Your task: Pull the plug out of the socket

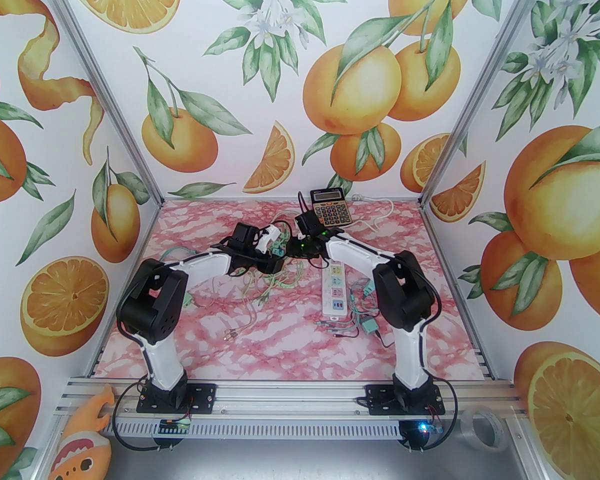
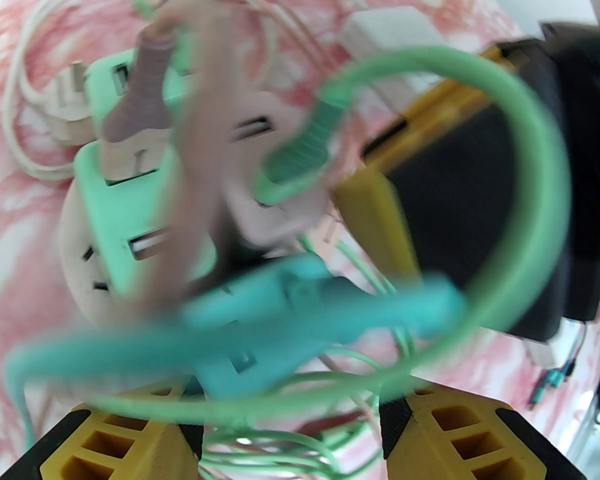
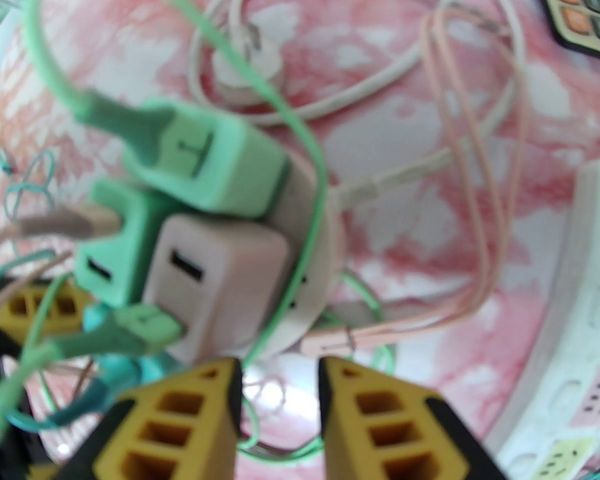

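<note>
A round white socket [image 2: 80, 258] [image 3: 317, 248] lies on the pink marble table with several plugs in its face. They include mint green adapters [image 2: 125, 203] [image 3: 220, 168], a pale pink adapter [image 3: 215, 278] and a teal plug [image 2: 260, 328] nearest the left wrist camera. My left gripper [image 2: 290, 413] [image 1: 277, 247] stands open, and the blurred teal plug and its cable sit just past its fingertips. My right gripper [image 3: 280, 368] [image 1: 294, 248] is at the socket's rim. Its fingers are narrowly apart with a thin green wire in the gap. One of its yellow fingers [image 2: 375, 218] shows beside the pink adapter.
A white power strip [image 1: 335, 288] [image 3: 570, 318] lies right of the socket and a calculator [image 1: 330, 208] [image 3: 585, 8] behind it. Loose green and pink cables [image 1: 260, 293] spread toward the front, teal adapters [image 1: 367, 325] sit by the right arm, and a white corded plug [image 3: 245, 73] lies beyond the socket.
</note>
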Controlling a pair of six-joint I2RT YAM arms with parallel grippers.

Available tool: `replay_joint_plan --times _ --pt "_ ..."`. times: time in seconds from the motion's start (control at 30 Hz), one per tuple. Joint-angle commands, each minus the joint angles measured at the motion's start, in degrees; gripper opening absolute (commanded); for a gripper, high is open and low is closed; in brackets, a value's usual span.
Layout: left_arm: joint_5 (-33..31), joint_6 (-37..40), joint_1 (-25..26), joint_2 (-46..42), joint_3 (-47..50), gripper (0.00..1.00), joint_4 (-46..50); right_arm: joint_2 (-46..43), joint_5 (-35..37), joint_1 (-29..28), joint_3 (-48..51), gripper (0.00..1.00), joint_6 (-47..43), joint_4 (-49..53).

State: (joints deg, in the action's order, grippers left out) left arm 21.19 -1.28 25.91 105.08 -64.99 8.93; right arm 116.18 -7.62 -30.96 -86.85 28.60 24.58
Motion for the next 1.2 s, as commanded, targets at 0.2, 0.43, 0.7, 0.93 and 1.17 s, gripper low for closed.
replay_joint_plan --times 0.2,0.43,0.7,0.93,1.17 --pt "-7.7 -3.5 -0.4 -0.2 -3.6 0.63 1.8 -2.8 -1.7 -0.2 2.6 0.31 1.0 -2.7" --pt "-12.0 -3.9 -0.4 3.4 -6.6 0.63 2.9 -3.4 -1.5 -0.7 3.0 0.32 1.2 -2.7" --pt "-14.1 -2.4 1.2 7.3 -10.9 0.61 5.0 -3.5 -1.0 -0.7 3.0 0.32 1.3 -2.5" --pt "-13.2 -1.9 1.7 8.2 -11.8 0.43 4.8 -3.1 -1.4 -0.7 2.4 0.32 2.2 -3.0" --pt "-12.0 -0.3 1.9 5.7 -9.7 0.33 6.1 -1.7 -4.2 0.2 1.0 0.37 4.8 -5.9"
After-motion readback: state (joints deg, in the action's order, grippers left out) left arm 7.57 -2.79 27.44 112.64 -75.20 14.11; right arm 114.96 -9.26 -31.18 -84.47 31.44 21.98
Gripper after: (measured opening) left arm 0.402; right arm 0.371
